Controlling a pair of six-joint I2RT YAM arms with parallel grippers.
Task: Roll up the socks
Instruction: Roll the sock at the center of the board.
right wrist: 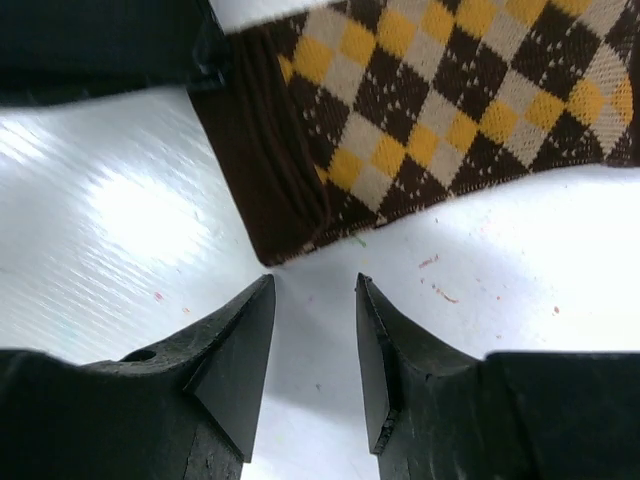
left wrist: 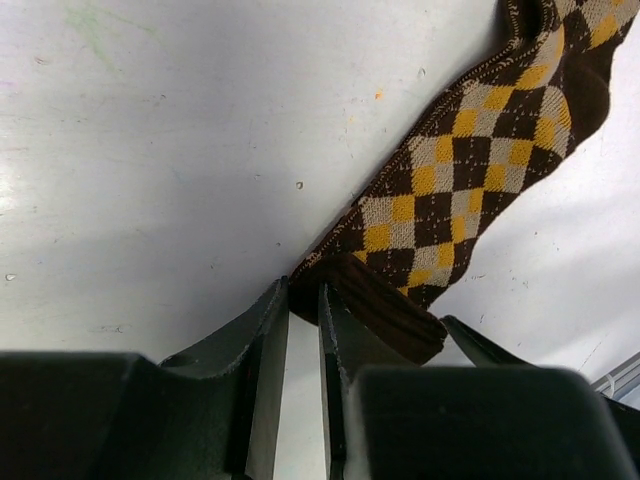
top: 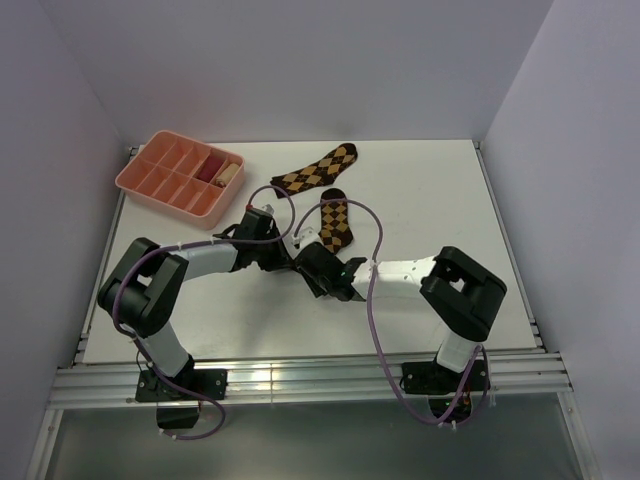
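- Overhead view: a white table [top: 430, 200] with two argyle socks. The near sock [top: 336, 225] lies at mid-table, its cuff end toward the arms. The left gripper [top: 289, 263] and right gripper [top: 308, 256] meet at that cuff, the sock running off toward 1 o'clock from them. Only this view shows the far sock [top: 318, 170], apart at 12 o'clock, and a pink tray [top: 165, 205] at 10 o'clock.
- Left wrist view: the left gripper [left wrist: 302, 300] has its fingers almost together, pinching one corner of the brown cuff. The near sock [left wrist: 470, 170] stretches flat toward 1 o'clock. The overhead view cannot show this pinch.
- Right wrist view: the right gripper [right wrist: 315, 290] has its fingers spread, with bare table between them. The near sock [right wrist: 450, 110] has its cuff corner just beyond the tips at 12 o'clock, not touched. The other gripper's dark body covers the cuff at 10 o'clock.
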